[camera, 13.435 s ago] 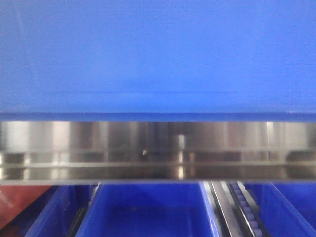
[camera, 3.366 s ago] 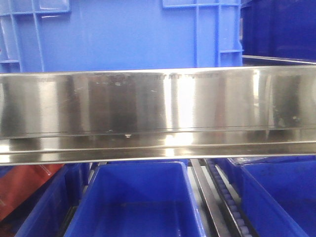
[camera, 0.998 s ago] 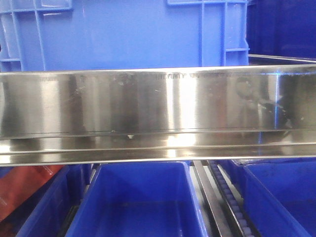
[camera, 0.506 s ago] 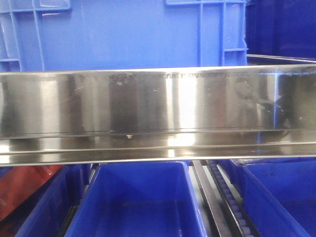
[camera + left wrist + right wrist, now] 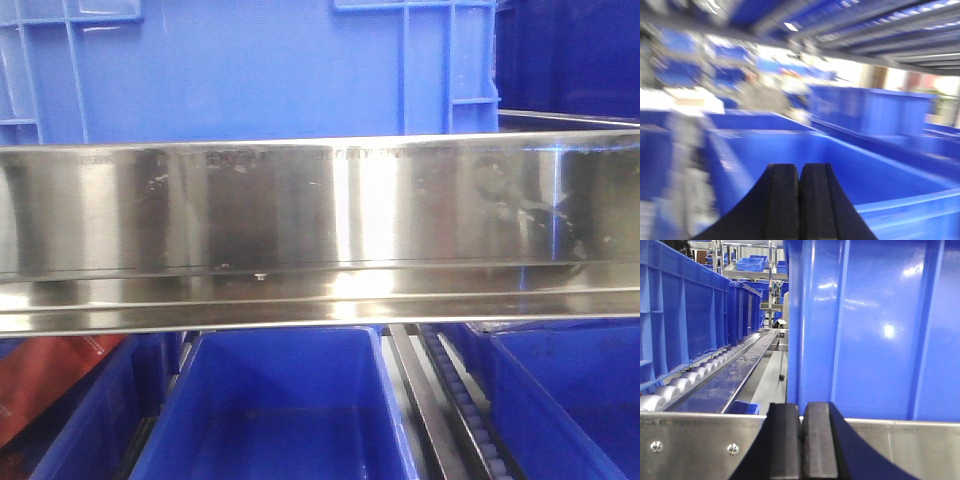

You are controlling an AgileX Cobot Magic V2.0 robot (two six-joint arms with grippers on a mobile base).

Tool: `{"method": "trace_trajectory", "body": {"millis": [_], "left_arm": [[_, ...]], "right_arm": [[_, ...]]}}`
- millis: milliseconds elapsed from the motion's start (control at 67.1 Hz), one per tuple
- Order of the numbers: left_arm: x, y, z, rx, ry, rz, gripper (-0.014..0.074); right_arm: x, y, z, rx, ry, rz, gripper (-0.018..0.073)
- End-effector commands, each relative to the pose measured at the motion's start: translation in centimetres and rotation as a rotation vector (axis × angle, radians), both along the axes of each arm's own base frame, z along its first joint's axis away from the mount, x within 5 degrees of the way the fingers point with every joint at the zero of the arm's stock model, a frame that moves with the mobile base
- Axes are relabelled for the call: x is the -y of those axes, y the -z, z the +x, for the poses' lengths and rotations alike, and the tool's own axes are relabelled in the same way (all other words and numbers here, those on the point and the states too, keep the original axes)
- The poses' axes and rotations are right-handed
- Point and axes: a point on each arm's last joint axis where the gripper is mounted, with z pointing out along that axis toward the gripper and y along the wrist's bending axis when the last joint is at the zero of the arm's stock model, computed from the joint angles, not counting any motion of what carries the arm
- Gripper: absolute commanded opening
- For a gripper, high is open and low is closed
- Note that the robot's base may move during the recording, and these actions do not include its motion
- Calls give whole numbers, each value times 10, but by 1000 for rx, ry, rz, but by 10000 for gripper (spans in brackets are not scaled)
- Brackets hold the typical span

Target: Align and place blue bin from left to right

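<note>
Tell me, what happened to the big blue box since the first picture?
At first the blue bin filled the top of the front view, showing only a smooth wall. Now it appears smaller, with its ribs and right edge visible, above a taller-looking steel rail. Over the last few seconds almost nothing shifted. The smaller bins below stayed put.

Large bright-blue bin [image 5: 250, 70], upright, smooth wide wall, vertical ribs near corners, behind steel rail [image 5: 320, 230]
</note>
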Motion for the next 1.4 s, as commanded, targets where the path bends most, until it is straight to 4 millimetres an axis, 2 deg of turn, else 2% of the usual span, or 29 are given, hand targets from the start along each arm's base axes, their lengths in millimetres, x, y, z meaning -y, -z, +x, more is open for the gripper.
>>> {"method": "trace_trajectory", "body": {"millis": [0, 74, 194, 372, 596, 804, 894, 1385], "left_arm": [[-6, 20, -7, 1, -72, 82, -111], [-10, 41, -12, -7, -128, 150, -111], [-16, 76, -15, -57, -215, 159, -111], [-21, 117, -20, -103, -293, 158, -111], [-21, 154, -26, -110, -294, 165, -111], [-21, 181, -20, -154, -294, 133, -111], [-22, 181, -19, -97, -296, 111, -111], [-21, 183, -19, -115, -294, 111, -111]], "right_arm": [[0, -3, 0, 29, 3, -6, -80], [0, -3, 0, 29, 3, -6, -80], [0, -3, 0, 29, 3, -6, -80], [0, -3, 0, 29, 3, -6, -80], [0, -3, 0, 29, 3, -6, -80], [0, -3, 0, 29, 3, -6, -80], [0, -3, 0, 29, 3, -6, -80], [0, -3, 0, 29, 3, -6, -80]]}}
